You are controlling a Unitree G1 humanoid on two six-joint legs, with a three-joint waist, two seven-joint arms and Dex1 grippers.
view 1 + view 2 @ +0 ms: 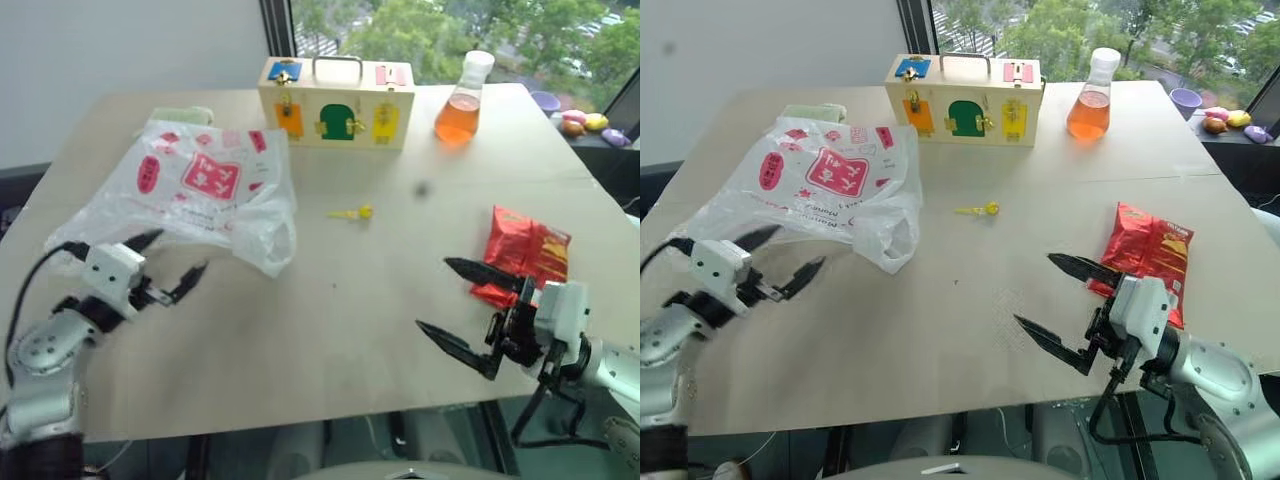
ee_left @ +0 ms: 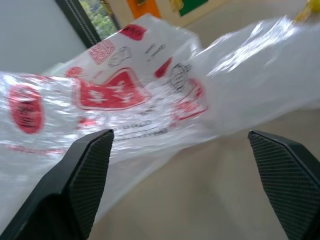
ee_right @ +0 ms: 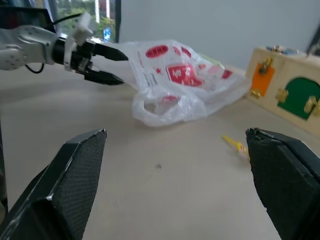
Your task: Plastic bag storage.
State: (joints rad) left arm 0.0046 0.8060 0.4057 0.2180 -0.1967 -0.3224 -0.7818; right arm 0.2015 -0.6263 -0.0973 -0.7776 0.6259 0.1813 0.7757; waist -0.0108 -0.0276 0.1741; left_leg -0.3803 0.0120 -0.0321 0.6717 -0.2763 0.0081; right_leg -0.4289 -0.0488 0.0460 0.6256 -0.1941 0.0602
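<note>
the left claw (image 1: 165, 262) hangs with its fingers spread wide and nothing between them, just at the near edge of the plastic bag (image 1: 195, 190), pointed into the film as if lined up to pinch a fold. the right claw (image 1: 470, 310) is likewise parted and empty, held above bare counter (image 1: 330, 330) well apart from the bag and aimed toward it, likely waiting to take the other side. the bag lies loosely crumpled on the counter's left half, its loop handle (image 1: 278, 245) trailing toward the middle. just beside the right claw sits a red snack packet (image 1: 522, 252). farther back lie a small yellow key (image 1: 352, 212), a wooden latch box (image 1: 336, 102) and a flask of orange liquid (image 1: 462, 100).
</note>
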